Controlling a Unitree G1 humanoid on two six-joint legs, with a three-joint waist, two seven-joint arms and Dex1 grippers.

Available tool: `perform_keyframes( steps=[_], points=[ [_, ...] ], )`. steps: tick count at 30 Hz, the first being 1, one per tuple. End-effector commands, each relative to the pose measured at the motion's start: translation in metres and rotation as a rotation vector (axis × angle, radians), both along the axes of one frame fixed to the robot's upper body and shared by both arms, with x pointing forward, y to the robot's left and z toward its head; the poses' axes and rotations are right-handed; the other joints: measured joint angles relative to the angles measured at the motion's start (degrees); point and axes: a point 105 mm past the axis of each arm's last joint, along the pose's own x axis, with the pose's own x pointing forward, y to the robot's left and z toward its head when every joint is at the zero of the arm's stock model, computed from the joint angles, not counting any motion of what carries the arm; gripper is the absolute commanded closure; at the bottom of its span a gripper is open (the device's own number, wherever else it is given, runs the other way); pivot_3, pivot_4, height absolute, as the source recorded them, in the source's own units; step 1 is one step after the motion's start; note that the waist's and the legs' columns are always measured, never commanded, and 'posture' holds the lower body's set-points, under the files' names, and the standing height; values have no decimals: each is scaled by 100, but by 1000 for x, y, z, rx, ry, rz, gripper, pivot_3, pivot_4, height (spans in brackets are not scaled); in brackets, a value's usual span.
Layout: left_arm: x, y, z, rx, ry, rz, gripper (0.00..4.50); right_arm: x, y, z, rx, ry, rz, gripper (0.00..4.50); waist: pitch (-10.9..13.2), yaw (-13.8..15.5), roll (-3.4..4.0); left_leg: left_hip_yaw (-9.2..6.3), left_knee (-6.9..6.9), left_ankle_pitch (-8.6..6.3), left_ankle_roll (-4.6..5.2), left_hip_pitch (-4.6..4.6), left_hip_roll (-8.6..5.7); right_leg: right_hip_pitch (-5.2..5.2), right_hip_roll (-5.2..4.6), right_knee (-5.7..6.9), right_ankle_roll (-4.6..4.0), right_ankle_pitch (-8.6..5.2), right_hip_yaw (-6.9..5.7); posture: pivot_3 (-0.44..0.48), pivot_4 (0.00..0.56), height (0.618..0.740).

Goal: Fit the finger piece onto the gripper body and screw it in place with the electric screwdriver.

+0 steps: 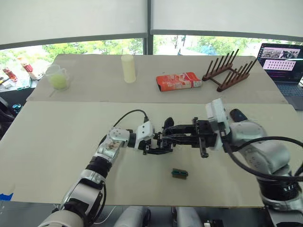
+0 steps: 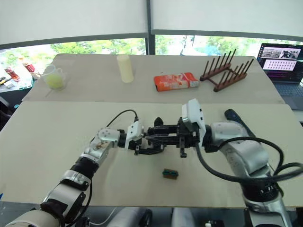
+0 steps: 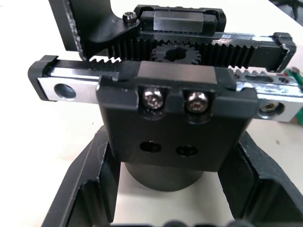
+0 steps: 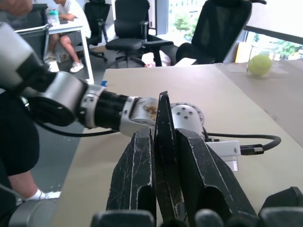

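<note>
Nearest me on the desk (image 1: 47,151) sits the little green-and-brown block (image 1: 179,173), just spare clutter. Above it, my left gripper (image 1: 158,143) is clamped around the gripper body (image 3: 175,118), holding it steady so its rack and screws face the other arm. My right gripper (image 4: 161,156) pinches the finger piece (image 4: 163,142) edge-on, lined up to slot it in. I reckon the dark cylinder behind my right arm is the electric screwdriver (image 2: 235,117), parked for later.

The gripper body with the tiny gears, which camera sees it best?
The left wrist view: the gripper body shows its gear teeth and two screws, held in the left gripper. Both eye views show it as a small dark shape between the arms.
</note>
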Motion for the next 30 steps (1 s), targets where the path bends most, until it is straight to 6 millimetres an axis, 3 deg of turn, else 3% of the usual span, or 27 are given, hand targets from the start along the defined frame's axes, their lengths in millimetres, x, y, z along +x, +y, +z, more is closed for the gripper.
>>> perform_keyframes(
  steps=[1,9,30],
  points=[
    [-3,-6,7,-21,-26,4,2194,4,1,-1,20,-44,-5,4183,0,-2,0,0,0,0,0,0,0,0,0,0,0,0,0,0,150,740],
    [-1,-5,8,-26,-26,60,2194,11,-8,-17,-5,-1,-1,4183,0,0,1,0,1,0,0,1,-1,1,5,0,0,0,-1,0,150,740],
    [-3,-6,11,-27,-29,58,2194,28,-5,-31,-54,10,26,4183,-1,-14,1,0,0,0,0,2,1,0,4,1,0,0,-1,0,150,740]
  ],
)
